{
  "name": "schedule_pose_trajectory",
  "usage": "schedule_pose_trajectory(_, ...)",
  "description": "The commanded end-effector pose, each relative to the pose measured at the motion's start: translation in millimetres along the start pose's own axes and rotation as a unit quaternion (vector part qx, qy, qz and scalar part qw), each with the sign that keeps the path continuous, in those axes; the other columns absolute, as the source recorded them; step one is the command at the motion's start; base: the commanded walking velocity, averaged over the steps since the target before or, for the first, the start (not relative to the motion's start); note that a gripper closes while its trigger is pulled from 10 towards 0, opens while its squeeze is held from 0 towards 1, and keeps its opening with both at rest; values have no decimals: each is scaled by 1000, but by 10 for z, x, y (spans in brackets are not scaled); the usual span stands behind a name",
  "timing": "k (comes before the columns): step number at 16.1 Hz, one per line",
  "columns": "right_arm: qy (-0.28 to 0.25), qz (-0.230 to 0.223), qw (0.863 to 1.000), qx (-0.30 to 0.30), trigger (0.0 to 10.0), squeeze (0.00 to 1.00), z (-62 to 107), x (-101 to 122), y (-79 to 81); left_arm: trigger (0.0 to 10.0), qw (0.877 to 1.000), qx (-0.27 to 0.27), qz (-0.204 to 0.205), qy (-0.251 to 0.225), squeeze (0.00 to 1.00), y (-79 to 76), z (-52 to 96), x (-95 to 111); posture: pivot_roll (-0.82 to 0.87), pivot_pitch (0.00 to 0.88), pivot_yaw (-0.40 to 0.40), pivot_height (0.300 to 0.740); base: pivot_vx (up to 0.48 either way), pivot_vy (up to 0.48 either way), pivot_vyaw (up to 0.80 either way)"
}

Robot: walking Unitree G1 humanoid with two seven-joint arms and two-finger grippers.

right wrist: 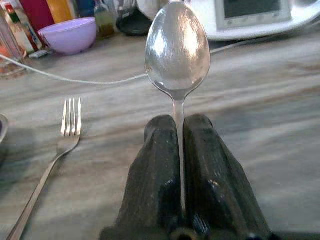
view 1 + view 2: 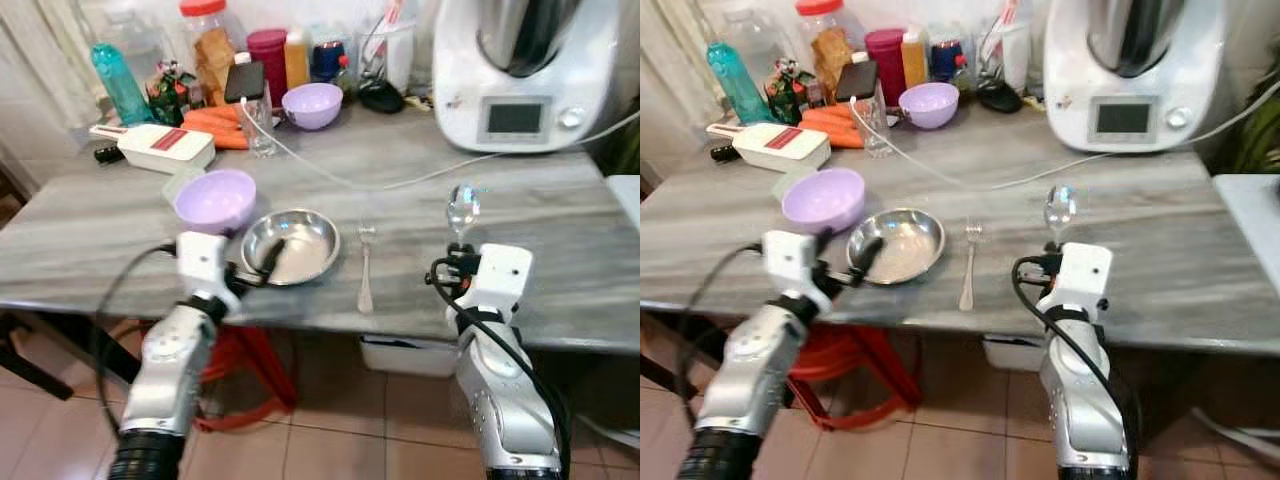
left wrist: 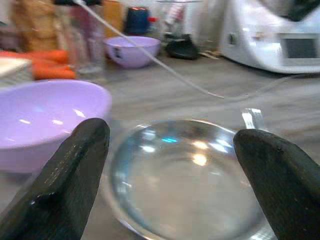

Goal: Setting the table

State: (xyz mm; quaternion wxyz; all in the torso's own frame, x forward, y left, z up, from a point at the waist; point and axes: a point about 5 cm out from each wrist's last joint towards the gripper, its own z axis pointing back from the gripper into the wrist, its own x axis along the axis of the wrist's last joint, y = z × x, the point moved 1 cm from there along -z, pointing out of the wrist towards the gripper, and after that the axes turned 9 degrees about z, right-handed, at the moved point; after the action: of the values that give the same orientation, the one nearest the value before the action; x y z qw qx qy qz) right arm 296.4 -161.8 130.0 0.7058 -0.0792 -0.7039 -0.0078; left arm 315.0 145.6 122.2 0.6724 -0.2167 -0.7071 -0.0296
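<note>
Above the grey table, right gripper fingers clamp a spoon; left gripper fingers spread around a steel dish

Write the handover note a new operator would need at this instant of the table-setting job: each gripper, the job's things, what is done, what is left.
Right gripper: fingers shut on the spoon, bowl end up, held above the table to the right of the fork.
Left gripper: fingers open, at the near rim of the steel plate.
Lilac bowl sits just behind and left of the plate.
Done: plate and fork laid side by side.
Left: set the spoon down, probably right of the fork.
</note>
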Motion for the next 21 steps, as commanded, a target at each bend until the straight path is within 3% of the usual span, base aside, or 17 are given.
schedule_pose_trajectory(1, -5, 0, 1000, -4, 10000, 0, 13, 16, -28, 10000, 1000, -1, -9, -8, 0, -22, 20, 23, -132, 65, 108, 740, 0, 0, 0)
schedule_pose_trajectory(4, -3, 4, 1000, 10, 10000, 0, 17, 13, 35, 10000, 999, 16, -35, -3, 0, 83, 202, 7, -129, 69, 108, 740, 0, 0, 0)
schedule_pose_trajectory(8, 23, -21, 999, 15, 10000, 0, -15, -28, 102, 10000, 999, -18, -29, 24, 0, 42, 371, -72, -117, 71, 106, 740, 0, 0, 0)
schedule_pose_trajectory(16, 89, -109, 990, 21, 10000, 0, -180, -54, 315, 10000, 995, -84, -11, 45, 0, -105, 399, -113, -111, 66, 101, 740, 0, 0, 0)
schedule_pose_trajectory(21, 128, -101, 986, 23, 10000, 0, -338, -70, 414, 10000, 989, -126, 9, 71, 0, -209, 433, -172, -112, 77, 102, 740, 0, 0, 0)
